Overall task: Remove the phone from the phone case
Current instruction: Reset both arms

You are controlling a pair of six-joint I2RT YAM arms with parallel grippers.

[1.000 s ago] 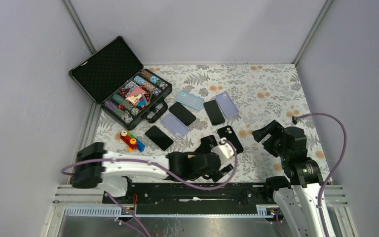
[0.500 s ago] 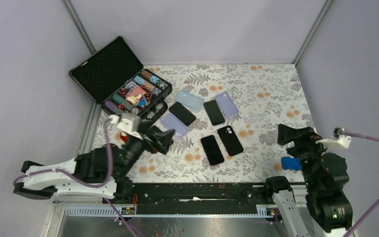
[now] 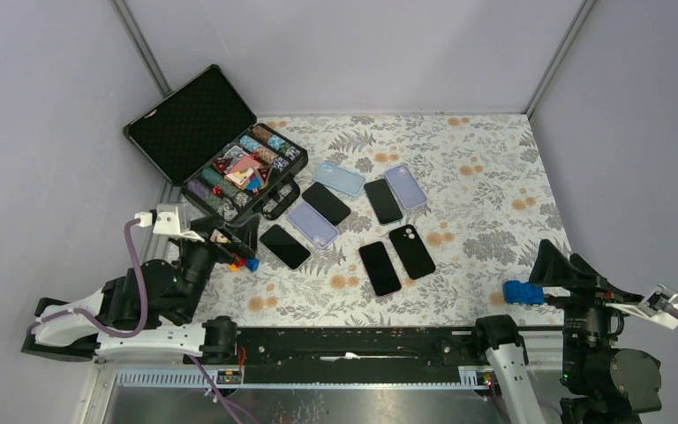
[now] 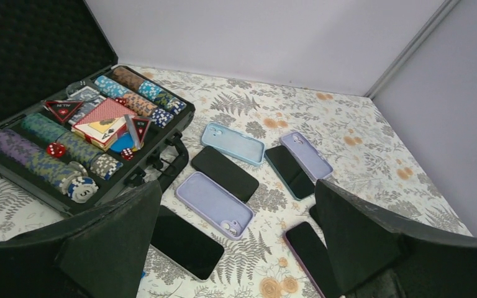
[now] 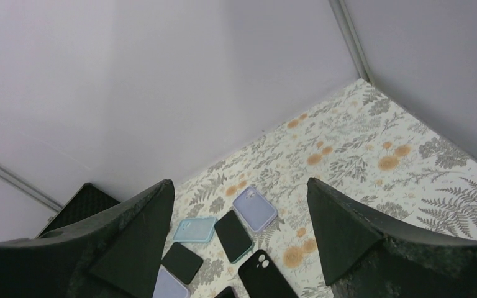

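Note:
A bare black phone point(image 3: 380, 268) lies face up on the floral table, right beside an empty black phone case point(image 3: 411, 251) with a camera hole. In the right wrist view the black case point(image 5: 267, 273) sits at the bottom edge. My left gripper point(image 3: 225, 237) hangs open at the left side of the table, well away from both, and nothing is between its fingers point(image 4: 237, 185). My right gripper point(image 3: 574, 269) is open and empty at the near right corner, looking out over the table from above point(image 5: 239, 182).
Further back lie a phone in a teal case point(image 3: 382, 200), two lavender cases point(image 3: 405, 186) point(image 3: 312, 223), a light blue case point(image 3: 339, 178) and two black phones point(image 3: 326, 203) point(image 3: 284, 246). An open poker-chip case point(image 3: 221, 150) stands at the back left. Toy bricks point(image 3: 245, 261) lie under the left gripper.
The left arm has pulled back from the middle to the left side, leaving the black phone lying beside the black case. The right arm has drawn back to the near right corner.

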